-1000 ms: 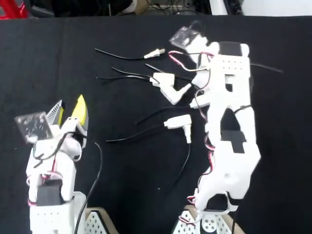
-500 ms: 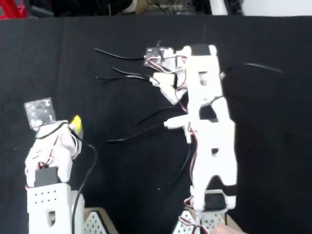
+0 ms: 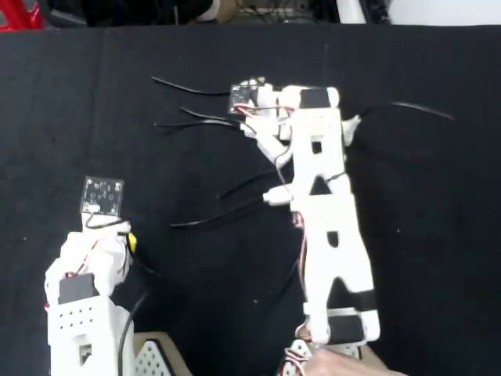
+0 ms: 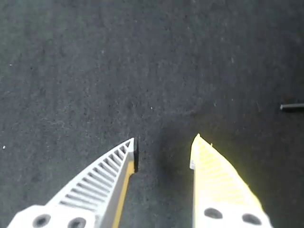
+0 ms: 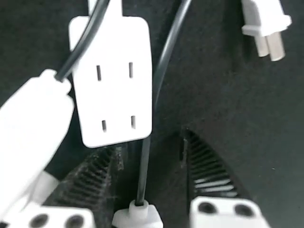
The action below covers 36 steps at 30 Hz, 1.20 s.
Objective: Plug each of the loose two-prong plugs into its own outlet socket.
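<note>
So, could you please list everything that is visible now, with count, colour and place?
Outlet block: one, white, four slots, on the cloth just ahead of the right gripper.
Two-prong plug: one, white, loose, apart from the block.
Corded connectors: several, white, around the block.
Cords: several, black, spread over the cloth.
Table cloth: one, black.
Left gripper: white and yellow fingers, open, over bare cloth.
Right gripper: black fingers, open, a cord seen between them.
</note>
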### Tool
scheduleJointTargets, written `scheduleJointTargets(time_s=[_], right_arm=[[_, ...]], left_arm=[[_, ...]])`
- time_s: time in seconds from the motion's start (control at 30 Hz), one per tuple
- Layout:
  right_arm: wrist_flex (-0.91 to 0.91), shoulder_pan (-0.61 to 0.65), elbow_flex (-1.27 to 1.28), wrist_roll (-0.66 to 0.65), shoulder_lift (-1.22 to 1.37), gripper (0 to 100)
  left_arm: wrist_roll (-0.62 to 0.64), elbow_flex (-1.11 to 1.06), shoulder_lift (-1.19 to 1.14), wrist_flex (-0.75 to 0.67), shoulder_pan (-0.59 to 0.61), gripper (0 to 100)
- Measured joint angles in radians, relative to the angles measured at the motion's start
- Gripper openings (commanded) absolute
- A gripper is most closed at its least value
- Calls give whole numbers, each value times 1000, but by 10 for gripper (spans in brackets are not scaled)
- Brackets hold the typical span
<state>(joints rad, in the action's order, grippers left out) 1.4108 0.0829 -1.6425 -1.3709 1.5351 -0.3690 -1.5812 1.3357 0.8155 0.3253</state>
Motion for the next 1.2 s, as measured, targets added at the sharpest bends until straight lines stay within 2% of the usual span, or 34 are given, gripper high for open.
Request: scheduleJointTargets(time_s=[0.2,0.37,0.5,0.53,0.8,1.2], right_arm=[[-12,0,-23,5,35,162],[75,0,-25,5,-18,155],[135,0,-5,6,-61,38],[150,0,-6,6,-72,34],[311,-2,-6,8,-196,40],[316,-15,-6,86,-282,43]], left_arm=[[-11,0,0,0,0,195],[-11,-6,0,0,0,195],[-11,-6,0,-14,0,195],[-11,-6,0,-15,0,195],[-11,-26,0,-57,0,195],[-11,-34,-2,-103,2,195]])
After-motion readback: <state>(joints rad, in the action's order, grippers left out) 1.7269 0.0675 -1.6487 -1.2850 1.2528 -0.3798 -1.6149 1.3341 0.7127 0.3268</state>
